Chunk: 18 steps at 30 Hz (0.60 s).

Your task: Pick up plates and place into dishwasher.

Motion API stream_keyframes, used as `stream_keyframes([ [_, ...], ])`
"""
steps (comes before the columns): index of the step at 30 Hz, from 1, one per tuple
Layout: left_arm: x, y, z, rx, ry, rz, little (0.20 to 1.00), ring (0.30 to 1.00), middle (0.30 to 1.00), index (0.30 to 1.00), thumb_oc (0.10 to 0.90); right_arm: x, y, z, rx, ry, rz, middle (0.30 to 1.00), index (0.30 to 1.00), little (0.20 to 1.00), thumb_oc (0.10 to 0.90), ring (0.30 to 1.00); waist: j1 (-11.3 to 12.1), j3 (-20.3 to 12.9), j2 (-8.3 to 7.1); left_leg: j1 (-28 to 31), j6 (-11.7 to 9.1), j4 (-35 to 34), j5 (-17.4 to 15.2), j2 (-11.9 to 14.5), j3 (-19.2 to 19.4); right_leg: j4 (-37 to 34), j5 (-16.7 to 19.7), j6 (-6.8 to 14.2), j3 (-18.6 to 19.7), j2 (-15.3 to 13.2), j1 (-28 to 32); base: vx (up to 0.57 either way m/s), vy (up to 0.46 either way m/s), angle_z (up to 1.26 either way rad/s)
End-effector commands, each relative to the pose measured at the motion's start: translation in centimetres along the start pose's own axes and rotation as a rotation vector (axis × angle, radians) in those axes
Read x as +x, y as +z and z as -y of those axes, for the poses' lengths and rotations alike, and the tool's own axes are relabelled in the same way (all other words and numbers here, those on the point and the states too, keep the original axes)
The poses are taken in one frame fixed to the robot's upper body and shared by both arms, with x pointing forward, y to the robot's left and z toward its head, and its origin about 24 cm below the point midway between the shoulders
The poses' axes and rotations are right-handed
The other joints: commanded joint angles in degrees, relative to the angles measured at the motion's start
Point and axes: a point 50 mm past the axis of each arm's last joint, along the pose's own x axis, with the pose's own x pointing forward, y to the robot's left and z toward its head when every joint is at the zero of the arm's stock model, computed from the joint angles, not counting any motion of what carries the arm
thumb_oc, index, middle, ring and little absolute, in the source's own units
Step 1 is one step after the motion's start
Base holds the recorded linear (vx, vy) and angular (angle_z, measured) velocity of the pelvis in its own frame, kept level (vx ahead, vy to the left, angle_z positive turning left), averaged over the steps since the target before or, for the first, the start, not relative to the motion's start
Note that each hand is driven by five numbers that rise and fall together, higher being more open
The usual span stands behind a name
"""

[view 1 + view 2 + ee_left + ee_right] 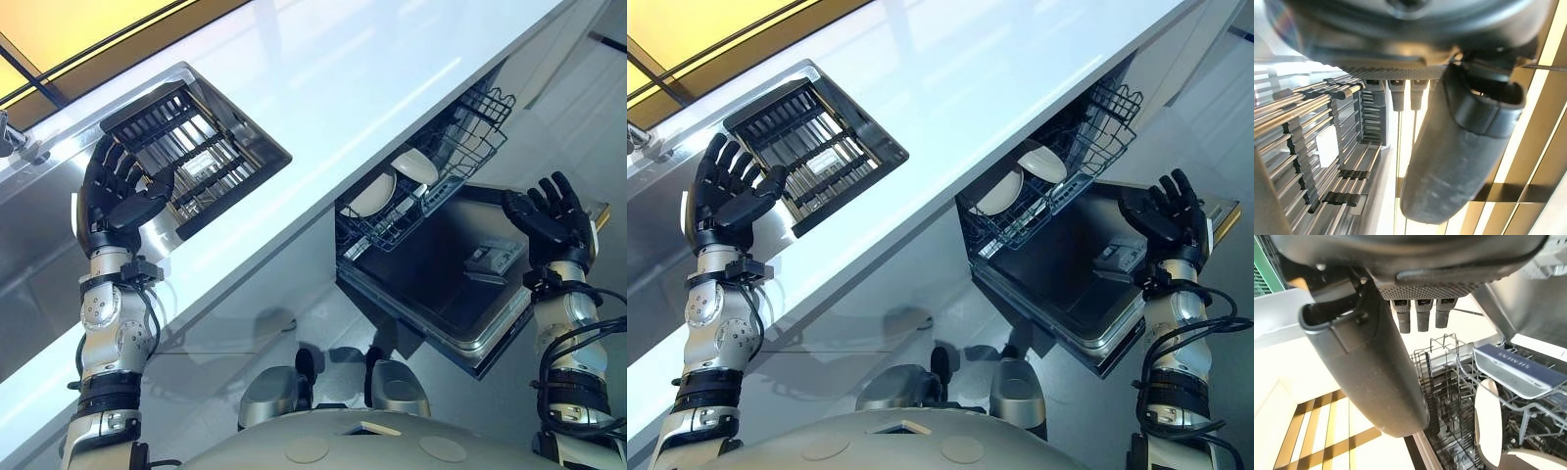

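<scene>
Two white plates (373, 194) (416, 164) stand on edge in the wire lower rack (468, 125) pulled out of the dishwasher. One plate (1486, 423) also appears past my right thumb in the right wrist view. My right hand (554, 220) is open with fingers spread and holds nothing. It hovers above the far side of the lowered dishwasher door (441, 279), apart from the rack. At the near edge of the slatted drying rack (191, 157) set in the sink, my left hand (118, 196) is open and empty. The rack's metal rods (1312, 147) run past its thumb (1459, 147).
The white counter (343, 88) runs between the sink and the dishwasher, overhanging the rack. A faucet (10, 137) stands at the sink's far left. A grey-blue handle is on the front of the wire rack. A detergent compartment (493, 258) is on the door.
</scene>
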Motion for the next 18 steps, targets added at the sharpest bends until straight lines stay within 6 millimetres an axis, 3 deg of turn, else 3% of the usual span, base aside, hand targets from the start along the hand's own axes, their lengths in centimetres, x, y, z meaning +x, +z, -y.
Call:
stream_keyframes([
  [1, 1.4, 1.4, 0.2, 0.049, -0.041, 0.058, 0.9, 0.9, 0.9, 0.9, 0.8, 1.5, 4.5, -0.7, 0.028, 0.009, 0.187, 0.9, 0.9, 0.9, 0.8, 0.9, -0.6, -3.5, -1.26, 0.5, 3.7, 0.2, -5.9, -4.2, 0.0, -0.7, 2.0, 2.6, 0.1, 2.3, -4.7, -0.01, -0.046, -0.06],
  [5, 1.7, 1.4, 0.1, 0.061, -0.037, 0.058, 0.9, 0.9, 0.9, 0.9, 0.8, 1.2, 3.6, 1.3, 0.113, -0.247, 0.207, 0.9, 0.9, 0.9, 0.8, 0.9, -0.4, -4.1, -1.12, 0.9, 3.9, -0.4, -6.0, -4.0, 0.2, -0.9, 1.6, 2.6, 0.2, 2.8, -4.0, -0.01, -0.052, -0.05],
  [10, 1.6, 1.7, 0.0, 0.135, -0.042, 0.069, 0.9, 0.9, 0.9, 0.9, 0.8, 0.5, 4.4, 3.2, -0.032, -0.515, 0.313, 0.9, 0.9, 0.9, 0.8, 0.9, -0.4, -4.4, -0.33, 1.5, 4.1, -1.4, -5.7, -3.7, 0.2, 0.1, 0.7, 2.5, 0.3, 3.0, -3.8, 0.01, -0.021, -0.04],
  [15, 1.8, 2.0, -0.2, 0.157, -0.076, 0.074, 0.9, 0.9, 0.9, 0.9, 0.8, -0.1, 4.0, 5.3, -0.226, -0.576, 0.288, 0.9, 0.9, 0.9, 0.8, 0.9, -0.9, -4.0, 0.96, 1.1, 4.5, -0.7, -6.0, -3.6, 0.3, 3.4, -1.8, 1.9, 0.3, 3.0, -4.1, -0.01, -0.022, -0.04],
  [18, 2.1, 2.3, -0.4, 0.142, -0.076, 0.079, 0.9, 0.9, 0.9, 0.9, 0.8, -0.5, 2.5, 7.0, -0.184, -0.515, 0.168, 0.9, 0.9, 0.9, 0.8, 0.9, -1.2, -3.4, 1.18, -0.2, 4.6, 1.4, -6.7, -3.5, 0.7, 6.0, -3.3, 1.3, 0.1, 2.6, -4.8, -0.03, -0.046, -0.01],
])
